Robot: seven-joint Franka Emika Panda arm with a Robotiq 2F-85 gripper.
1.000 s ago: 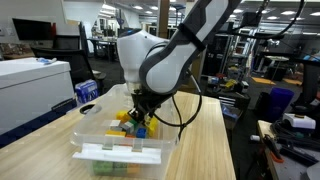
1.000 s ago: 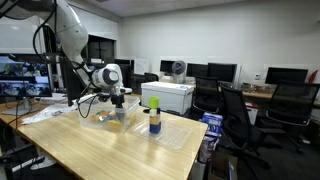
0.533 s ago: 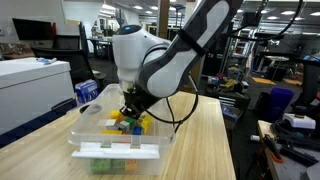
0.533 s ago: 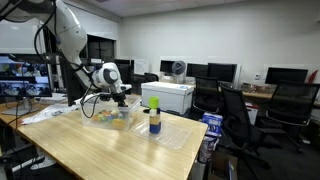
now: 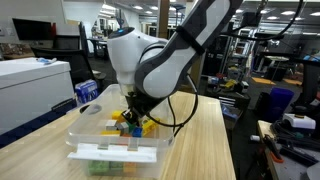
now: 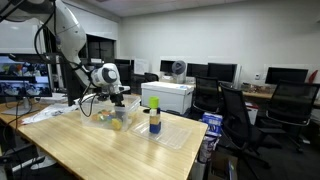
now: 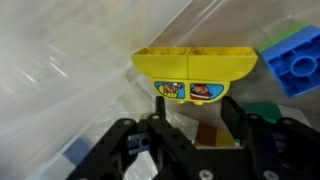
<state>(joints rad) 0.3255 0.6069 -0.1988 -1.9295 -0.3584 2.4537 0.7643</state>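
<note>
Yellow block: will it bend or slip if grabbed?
The yellow block looks like hard moulded plastic, so probably stiff and light. Its shiny curved sides might slip from a grip. On the smooth clear bin, a push would likely slide it.

Arm (image 5: 190, 45) arched forward, wrist (image 5: 135, 65) turned straight down. Gripper (image 7: 197, 108) low, pointing down, jaws partly apart, dark fingers (image 7: 237, 112) flanking gap.

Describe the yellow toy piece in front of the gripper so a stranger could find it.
On the wooden table stands a clear plastic bin of toy blocks, with the gripper reaching into it. Just ahead of its fingertips lies the yellow piece: unlike the blue studded block beside it, it tapers in a curve and carries two small pictures.
</note>
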